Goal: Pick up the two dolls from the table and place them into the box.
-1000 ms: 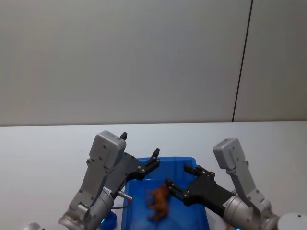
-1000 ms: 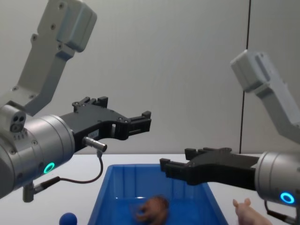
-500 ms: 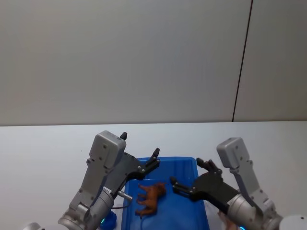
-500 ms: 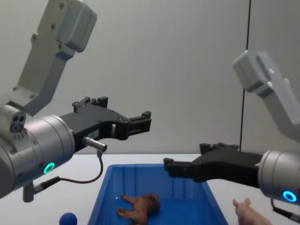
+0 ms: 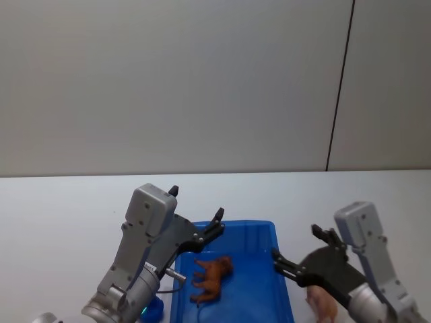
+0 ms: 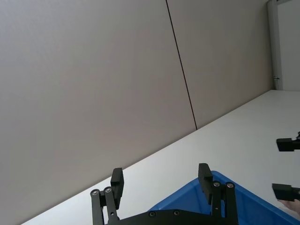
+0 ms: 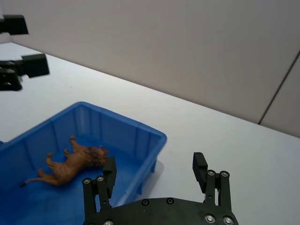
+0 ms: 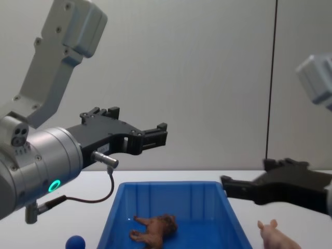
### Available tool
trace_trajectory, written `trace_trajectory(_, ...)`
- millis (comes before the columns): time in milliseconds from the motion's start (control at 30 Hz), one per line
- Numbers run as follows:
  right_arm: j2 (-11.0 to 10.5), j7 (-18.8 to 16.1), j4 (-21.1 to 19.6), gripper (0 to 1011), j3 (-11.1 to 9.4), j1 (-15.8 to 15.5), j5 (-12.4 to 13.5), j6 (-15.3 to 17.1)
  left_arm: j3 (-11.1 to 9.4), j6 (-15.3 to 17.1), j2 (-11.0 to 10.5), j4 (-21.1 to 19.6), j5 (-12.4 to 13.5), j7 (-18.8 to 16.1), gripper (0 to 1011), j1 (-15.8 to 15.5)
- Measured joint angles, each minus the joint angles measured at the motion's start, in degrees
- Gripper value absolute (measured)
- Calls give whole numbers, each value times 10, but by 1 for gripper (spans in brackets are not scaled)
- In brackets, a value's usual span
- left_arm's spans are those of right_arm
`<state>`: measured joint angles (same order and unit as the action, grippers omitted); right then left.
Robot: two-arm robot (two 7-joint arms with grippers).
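So my right claw [image 5: 296, 245] is hanging with its fingers spread and nothing in it, just off the right side of the box [image 5: 232, 224]. The pig [image 8: 277, 236] stands on the surface [image 5: 67, 215] right of the box, below that claw and a bit nearer to me, not touching it. The brown lion [image 5: 212, 276] is lying on its side on the box floor, left of the right claw, with the box's right wall in between.

My left claw [image 5: 196, 202] is spread too, held up over the box's back-left corner, well above the lion. A blue ball [image 8: 76, 241] sits on the surface left of the box, under my left arm.

Room-wise, the white surface runs wide behind the box up to the grey wall [image 5: 202, 87], and around the pig it's bare apart from the box wall on its left.

A second ago my right claw was over the middle of the box and the lion was a blur under it. Now the lion's still and the claw has slid out past the right rim. Left claw hasn't budged.
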<state>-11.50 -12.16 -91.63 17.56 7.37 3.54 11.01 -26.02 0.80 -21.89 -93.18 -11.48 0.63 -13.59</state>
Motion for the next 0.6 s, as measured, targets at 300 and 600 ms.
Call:
trace_trajectory(300, -20, 33, -22, 1001, -8, -34, 12, 13, 0, 0, 0, 0, 0, 0, 1004, 0)
trace_trajectory(600, -31, 46, -25, 1001, -11, -60, 28, 22, 0, 0, 0, 0, 0, 0, 1003, 0)
